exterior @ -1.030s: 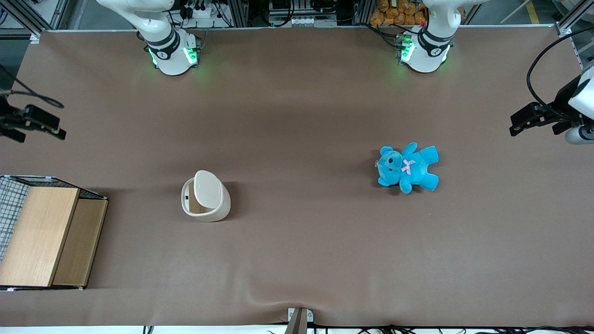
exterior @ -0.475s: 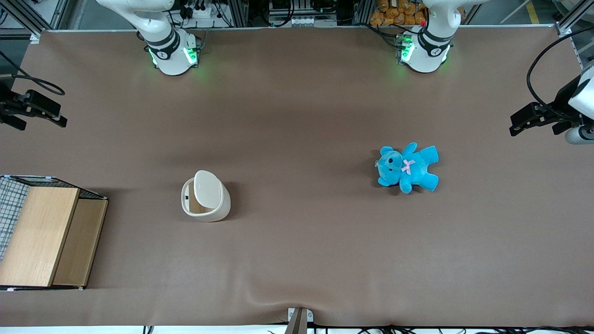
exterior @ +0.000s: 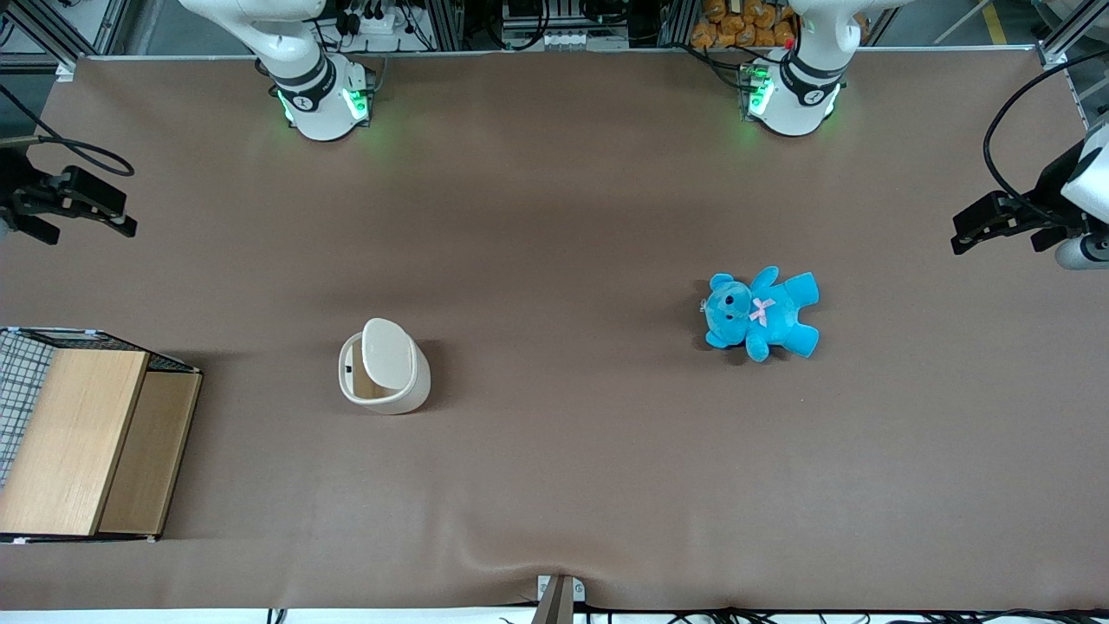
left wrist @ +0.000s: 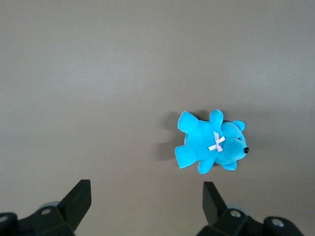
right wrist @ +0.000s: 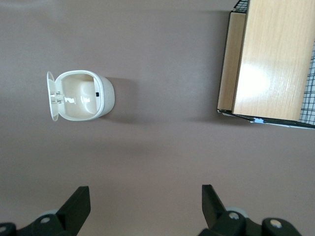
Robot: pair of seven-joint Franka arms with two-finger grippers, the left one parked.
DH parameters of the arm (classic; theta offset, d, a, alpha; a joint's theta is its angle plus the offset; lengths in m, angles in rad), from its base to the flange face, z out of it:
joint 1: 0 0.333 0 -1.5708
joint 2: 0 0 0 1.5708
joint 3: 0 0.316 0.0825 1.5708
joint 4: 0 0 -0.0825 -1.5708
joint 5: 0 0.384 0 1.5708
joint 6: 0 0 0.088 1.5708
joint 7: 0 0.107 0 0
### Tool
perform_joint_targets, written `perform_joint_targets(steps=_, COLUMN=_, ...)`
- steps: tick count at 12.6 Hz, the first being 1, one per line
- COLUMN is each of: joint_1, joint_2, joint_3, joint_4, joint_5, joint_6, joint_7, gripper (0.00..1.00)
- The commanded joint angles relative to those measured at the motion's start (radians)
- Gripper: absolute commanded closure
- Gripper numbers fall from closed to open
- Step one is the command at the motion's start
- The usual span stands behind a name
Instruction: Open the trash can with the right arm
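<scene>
The cream-white trash can (exterior: 384, 381) stands on the brown table, its hinged lid (exterior: 387, 354) tipped up on edge. The right wrist view shows the trash can (right wrist: 83, 96) with its tan inside uncovered and the lid (right wrist: 50, 96) standing at its rim. My right gripper (exterior: 121, 217) hangs high above the table at the working arm's end, well apart from the can and farther from the front camera than it. In the right wrist view the gripper (right wrist: 143, 199) is open and empty, with bare table between its fingers.
A wooden box (exterior: 87, 442) with a wire mesh side sits at the working arm's end of the table, also in the right wrist view (right wrist: 268, 59). A blue teddy bear (exterior: 761, 312) lies toward the parked arm's end, also in the left wrist view (left wrist: 211, 142).
My right gripper has risen away from the front camera and drifted slightly inward over the table. The trash can, its lid and the bear have not moved.
</scene>
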Motion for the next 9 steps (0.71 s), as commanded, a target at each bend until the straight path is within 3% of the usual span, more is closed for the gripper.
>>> perform_joint_targets(steps=1, joint_1=0.105, joint_2=-0.020, joint_3=-0.077, joint_4=-0.007, joint_5=-0.035, joint_6=-0.012, joint_7=0.003, gripper=0.00)
perform_joint_targets(steps=3, joint_1=0.174, joint_2=-0.017, joint_3=-0.157, joint_4=-0.005, joint_5=-0.035, joint_6=-0.010, joint_7=0.001, gripper=0.00)
perform_joint_targets(steps=9, joint_1=0.199, joint_2=-0.011, joint_3=-0.197, joint_4=0.021, joint_5=-0.030, joint_6=-0.010, joint_7=0.006, gripper=0.00)
